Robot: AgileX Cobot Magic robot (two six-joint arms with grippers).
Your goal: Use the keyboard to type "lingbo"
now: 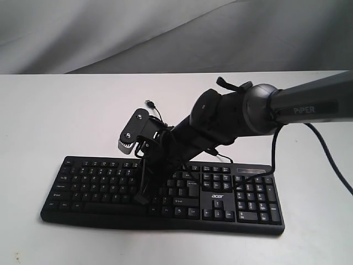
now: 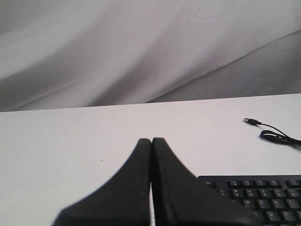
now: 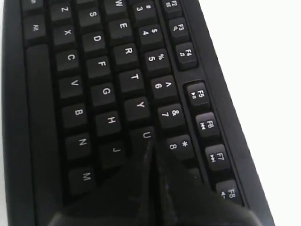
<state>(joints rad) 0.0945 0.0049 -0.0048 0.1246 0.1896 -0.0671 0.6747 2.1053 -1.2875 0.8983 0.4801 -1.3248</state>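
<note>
Looking down from the right wrist, you can read the keys of the keyboard [image 3: 94, 70], and the right gripper [image 3: 150, 147], fingers pressed together, has its tip just beside the U key [image 3: 146, 135]. The outside view shows the keyboard flat on the white table [image 1: 55, 110], with the right arm [image 1: 231, 110] hiding its middle keys. The left gripper [image 2: 151, 140], fingers pressed together too, is held high above the table, and a thin cable [image 2: 277, 137] lies on the table farther off.
</note>
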